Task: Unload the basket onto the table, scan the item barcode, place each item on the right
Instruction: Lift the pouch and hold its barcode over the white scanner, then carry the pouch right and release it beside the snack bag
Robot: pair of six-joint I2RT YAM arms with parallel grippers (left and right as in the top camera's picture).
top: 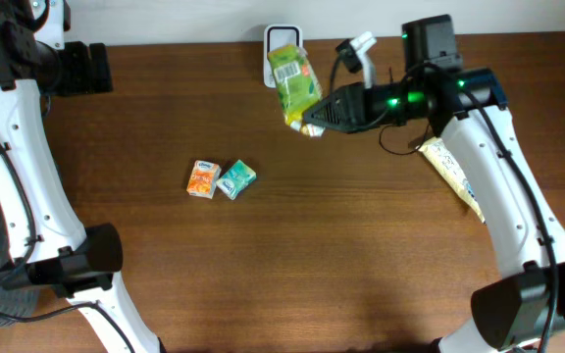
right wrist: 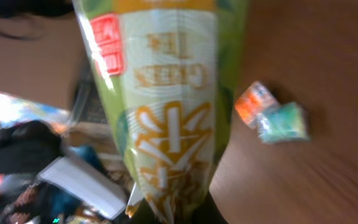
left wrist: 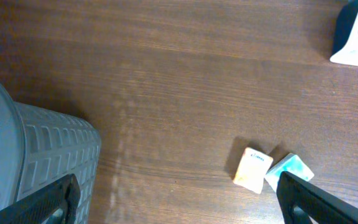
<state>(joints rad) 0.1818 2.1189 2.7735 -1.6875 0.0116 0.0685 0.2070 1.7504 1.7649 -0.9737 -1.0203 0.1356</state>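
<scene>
Pickup done; right gripper (top: 312,120) grips green packet (top: 294,83) over scanner (top: 275,39) at top centre; scan judged underway, unconfirmed; left gripper (left wrist: 179,198) idle, fingers wide.

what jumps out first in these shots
The green packet, pinched by the right gripper and held over the white scanner at the table's far edge. Next, the orange box and teal box, side by side mid-table, to the packet's left.
</scene>
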